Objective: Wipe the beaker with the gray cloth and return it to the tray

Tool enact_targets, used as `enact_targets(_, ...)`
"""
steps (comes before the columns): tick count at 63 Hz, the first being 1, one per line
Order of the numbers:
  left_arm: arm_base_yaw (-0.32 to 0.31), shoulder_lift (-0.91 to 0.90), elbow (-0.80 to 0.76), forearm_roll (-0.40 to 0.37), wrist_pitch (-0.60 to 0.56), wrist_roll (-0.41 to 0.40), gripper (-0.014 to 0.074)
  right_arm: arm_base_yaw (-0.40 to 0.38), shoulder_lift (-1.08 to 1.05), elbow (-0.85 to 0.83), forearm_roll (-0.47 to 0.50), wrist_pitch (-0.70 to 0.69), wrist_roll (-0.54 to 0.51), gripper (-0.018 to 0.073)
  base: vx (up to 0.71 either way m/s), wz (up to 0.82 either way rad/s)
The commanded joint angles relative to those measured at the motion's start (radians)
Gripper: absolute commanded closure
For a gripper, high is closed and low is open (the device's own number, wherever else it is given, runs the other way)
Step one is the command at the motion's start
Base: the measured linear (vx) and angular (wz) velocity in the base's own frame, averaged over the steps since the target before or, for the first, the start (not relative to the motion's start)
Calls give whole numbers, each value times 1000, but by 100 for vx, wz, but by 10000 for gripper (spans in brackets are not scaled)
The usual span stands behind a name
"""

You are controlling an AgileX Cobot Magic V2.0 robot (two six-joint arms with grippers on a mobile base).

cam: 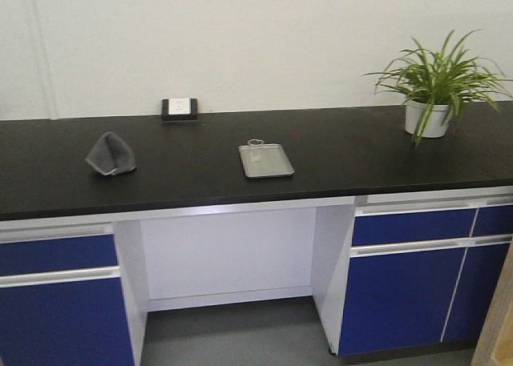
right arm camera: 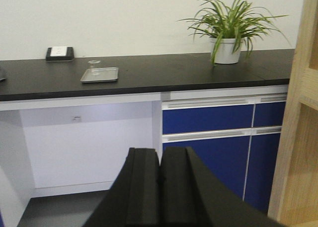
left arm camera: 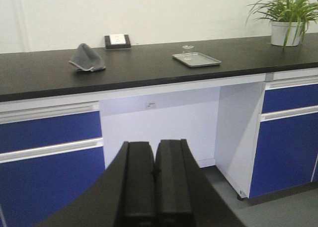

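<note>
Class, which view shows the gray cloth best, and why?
The left wrist view: the cloth appears largest there, whole, peak and pale hem clear. The front view shows it whole too, but smaller. The right wrist view catches at most a dark sliver at its left edge.

beaker [cam: 256, 148] upright on tray [cam: 271, 170] — gray cloth [cam: 111, 154] apart

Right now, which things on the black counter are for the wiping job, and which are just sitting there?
For the job:
beaker
gray cloth
tray

Just sitting there:
potted plant
socket box
</note>
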Motion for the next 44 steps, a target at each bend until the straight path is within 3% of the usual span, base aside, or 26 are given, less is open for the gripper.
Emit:
enact_targets(1,-4,-14,31,-2,-80,-9,603,-5,-9,5,-2,-80,-6,571,25,-24)
enact_targets(19,-4,-14,31,-2,-80,-9,603,-5,-9,5,-2,-80,-6,571,30,-5)
enact_targets(44,-4,-14,31,-2,-80,-9,603,-5,-9,5,-2,-80,-6,571,41,20)
